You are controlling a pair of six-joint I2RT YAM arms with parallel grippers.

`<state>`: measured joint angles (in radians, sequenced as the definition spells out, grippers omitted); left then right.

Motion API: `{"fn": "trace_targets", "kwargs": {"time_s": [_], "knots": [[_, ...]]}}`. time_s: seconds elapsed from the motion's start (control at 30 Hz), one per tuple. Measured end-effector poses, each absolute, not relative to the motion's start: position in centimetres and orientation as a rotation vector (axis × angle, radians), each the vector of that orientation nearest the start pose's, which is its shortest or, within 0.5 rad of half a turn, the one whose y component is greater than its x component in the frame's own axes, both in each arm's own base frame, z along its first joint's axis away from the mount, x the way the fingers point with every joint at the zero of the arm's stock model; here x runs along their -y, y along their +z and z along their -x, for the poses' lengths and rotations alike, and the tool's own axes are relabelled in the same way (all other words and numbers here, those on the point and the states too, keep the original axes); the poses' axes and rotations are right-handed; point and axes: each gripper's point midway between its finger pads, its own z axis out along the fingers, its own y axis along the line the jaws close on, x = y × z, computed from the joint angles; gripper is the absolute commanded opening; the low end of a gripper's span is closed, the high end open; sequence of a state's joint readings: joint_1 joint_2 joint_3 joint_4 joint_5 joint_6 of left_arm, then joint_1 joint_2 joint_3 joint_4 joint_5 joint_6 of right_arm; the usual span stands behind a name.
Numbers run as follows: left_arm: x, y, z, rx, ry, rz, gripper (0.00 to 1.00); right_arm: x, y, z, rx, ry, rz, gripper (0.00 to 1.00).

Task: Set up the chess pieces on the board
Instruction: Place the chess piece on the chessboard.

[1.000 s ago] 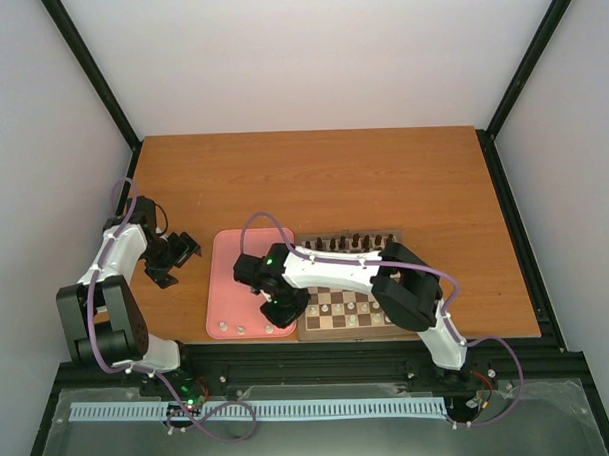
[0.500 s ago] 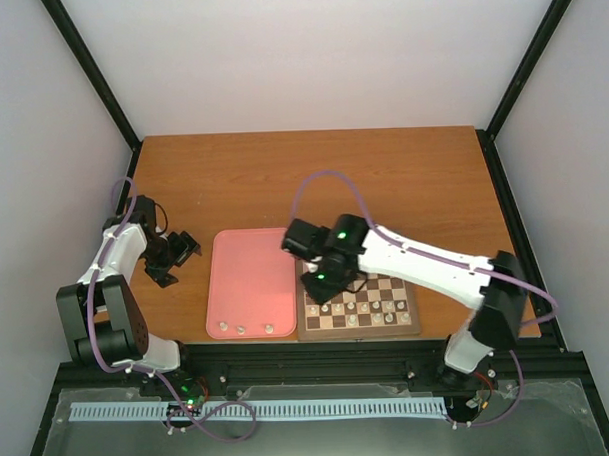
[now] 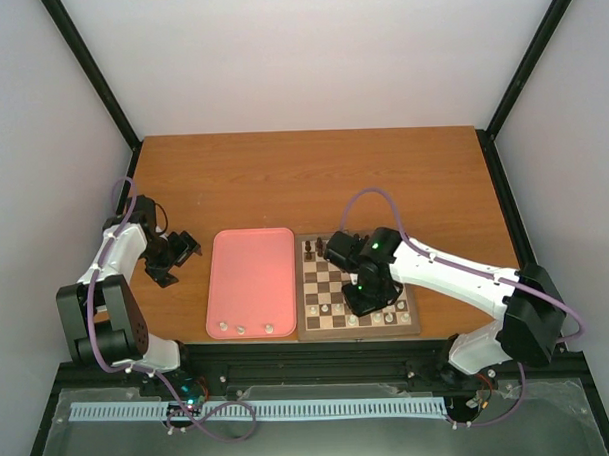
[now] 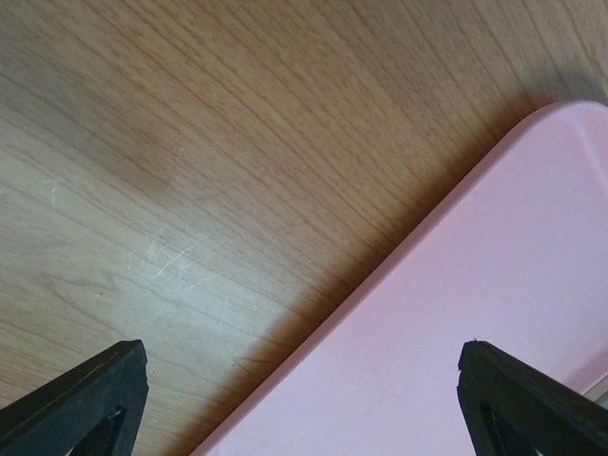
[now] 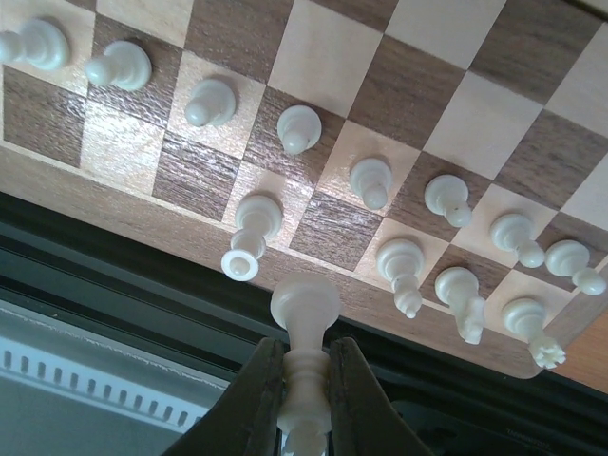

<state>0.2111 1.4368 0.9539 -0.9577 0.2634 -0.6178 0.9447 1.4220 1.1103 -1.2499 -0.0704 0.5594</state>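
Right pincer (image 5: 306, 366) clamped on a white chess piece (image 5: 304, 306) — ahead of its tips lies the board (image 5: 399, 104), white pieces (image 5: 370, 180) standing in two rows. Left pincer (image 4: 304, 399) apart — pink tray (image 4: 494, 266) partly below it.

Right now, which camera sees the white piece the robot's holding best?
The right wrist view: the white piece is close up, pinched in the right gripper. From the top, the gripper hides it. The left wrist sees only table and pink tray.
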Motion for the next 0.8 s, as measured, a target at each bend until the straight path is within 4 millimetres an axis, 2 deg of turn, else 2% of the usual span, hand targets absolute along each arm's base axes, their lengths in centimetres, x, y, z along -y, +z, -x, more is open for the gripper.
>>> {"fn": "trace_targets", "kwargs": {"time_s": [0.23, 0.8], "knots": [[-1.0, 7.6, -26.4, -2.796, -0.434, 1.198, 1.00, -19.4, 10.2, -12.0, -3.159, 0.097, 0.617, 0.04], [-1.0, 7.3, -26.4, -2.808, -0.431, 1.203, 1.00, -19.1, 8.3, -11.8, -3.199, 0.031, 0.626, 0.04]]}}
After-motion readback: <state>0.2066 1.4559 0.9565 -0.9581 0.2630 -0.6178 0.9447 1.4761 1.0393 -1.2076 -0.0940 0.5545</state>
